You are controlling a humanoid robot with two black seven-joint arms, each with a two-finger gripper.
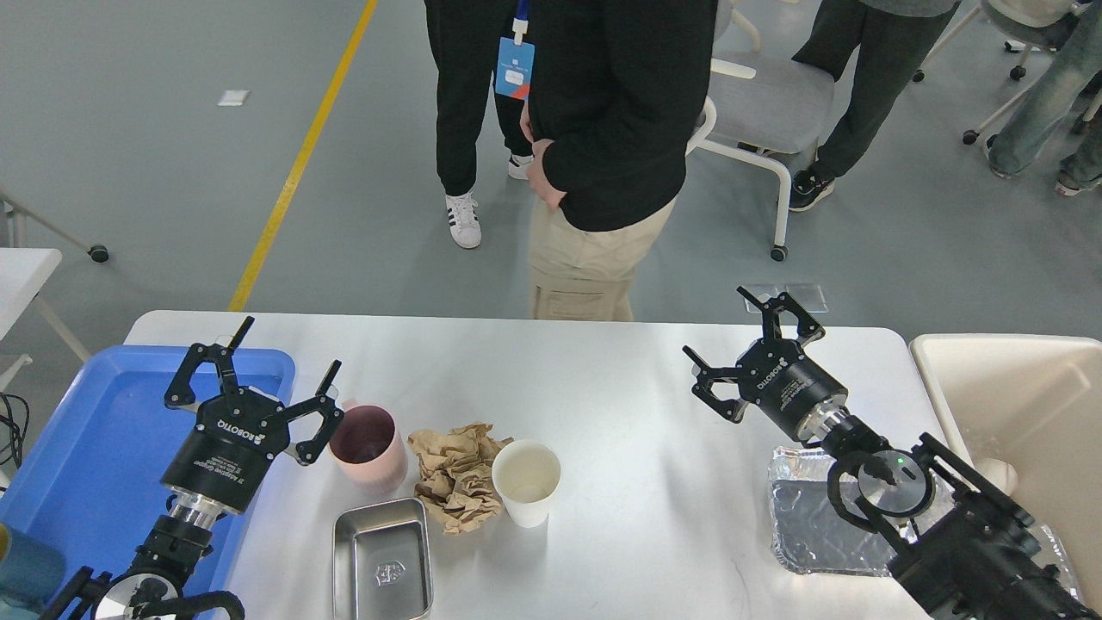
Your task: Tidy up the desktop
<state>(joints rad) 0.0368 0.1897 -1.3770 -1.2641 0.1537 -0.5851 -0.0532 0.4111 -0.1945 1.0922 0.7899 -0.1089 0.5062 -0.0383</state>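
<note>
The large rectangular matte white-grey desktop (pixel 620 405) is being occupied by a round pink plastic cup (pixel 368 448). Just right of the cup, crumpled brown paper (pixel 456 474) is being seen, then a white paper cup (pixel 526 482). Below the pink cup a rectangular steel tray (pixel 383 560) is lying; far right, a foil sheet (pixel 805 512).

Foil sheet (pixel 805 517) partly behind right arm; bin (pixel 1016 387) edge-cropped.
</note>
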